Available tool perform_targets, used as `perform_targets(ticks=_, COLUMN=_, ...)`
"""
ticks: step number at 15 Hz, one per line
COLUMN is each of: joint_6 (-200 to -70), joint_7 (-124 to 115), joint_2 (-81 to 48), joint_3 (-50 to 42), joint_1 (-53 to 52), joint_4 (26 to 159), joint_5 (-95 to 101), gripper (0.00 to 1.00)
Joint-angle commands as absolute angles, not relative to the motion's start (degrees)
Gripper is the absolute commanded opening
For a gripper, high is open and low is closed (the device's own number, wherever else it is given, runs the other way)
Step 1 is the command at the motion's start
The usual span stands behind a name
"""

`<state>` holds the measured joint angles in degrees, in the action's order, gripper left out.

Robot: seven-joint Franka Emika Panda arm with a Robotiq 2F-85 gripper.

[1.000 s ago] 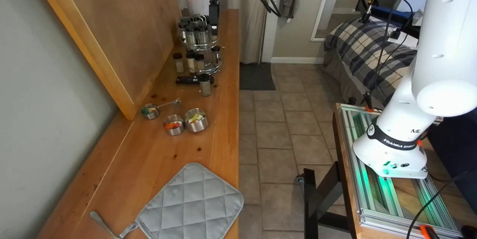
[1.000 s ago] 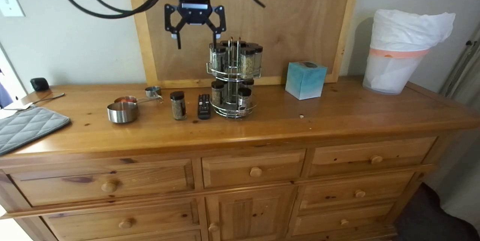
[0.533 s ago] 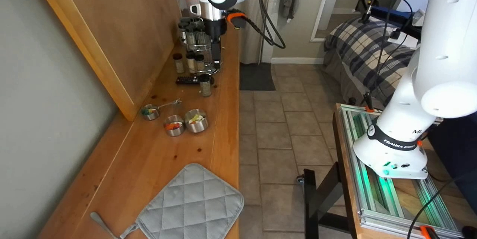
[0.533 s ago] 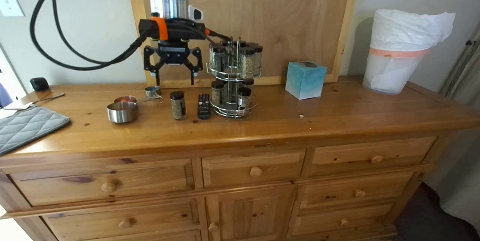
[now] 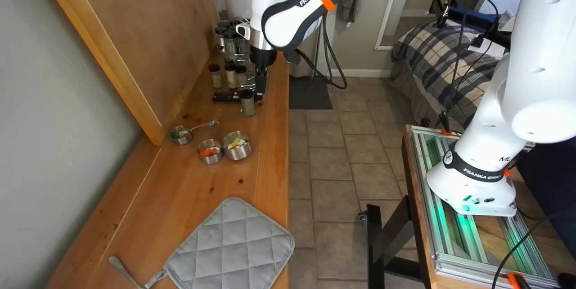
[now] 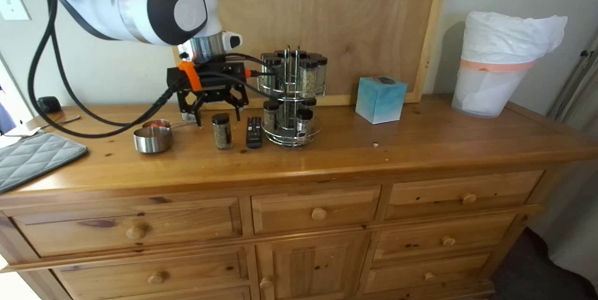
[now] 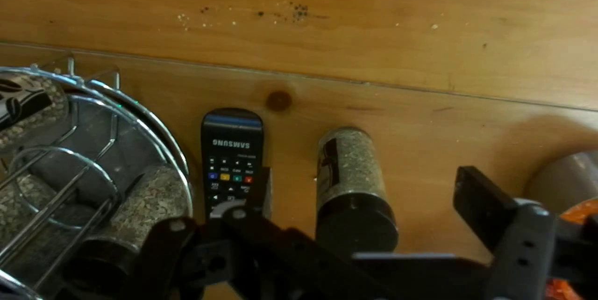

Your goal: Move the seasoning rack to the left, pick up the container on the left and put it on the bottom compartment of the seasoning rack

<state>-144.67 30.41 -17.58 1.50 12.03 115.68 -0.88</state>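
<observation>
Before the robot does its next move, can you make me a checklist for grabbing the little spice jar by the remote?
1. Gripper open: ok, its fingers stand apart and hold nothing.
2. Spice jar upright with its lid on: ok.
3. Fingers low enough to grab the jar: not yet; the wrist view shows it between them, but they still have to come down.
4. Remote out of the way: cannot tell; in the wrist view a finger hides part of it, so it might get bumped.
5. Rack standing upright: ok.
6. Room on the rack's bottom tier: ok, it seems; a gap shows at its front.
</observation>
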Motion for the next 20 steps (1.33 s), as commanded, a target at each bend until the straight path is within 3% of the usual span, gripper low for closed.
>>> perform_targets(ticks=1, joint_6=-148.6, joint_7=30.3, joint_2=-17.6, joint_3=0.9, joint_1=11.7, joint_4=117.1, joint_5=-0.8, gripper=1.0)
perform_targets(ticks=14, joint_6=-155.5, joint_7=30.5, joint_2=-18.9, joint_3=1.5, joint_1=12.0, joint_4=119.9, joint_5=-1.4, gripper=1.0)
perform_targets(ticks=20, joint_6=-169.6, joint_7=28.3, joint_2=-21.0, joint_3=5.1, joint_1=13.3, joint_4=123.9, joint_5=-5.7, gripper=1.0)
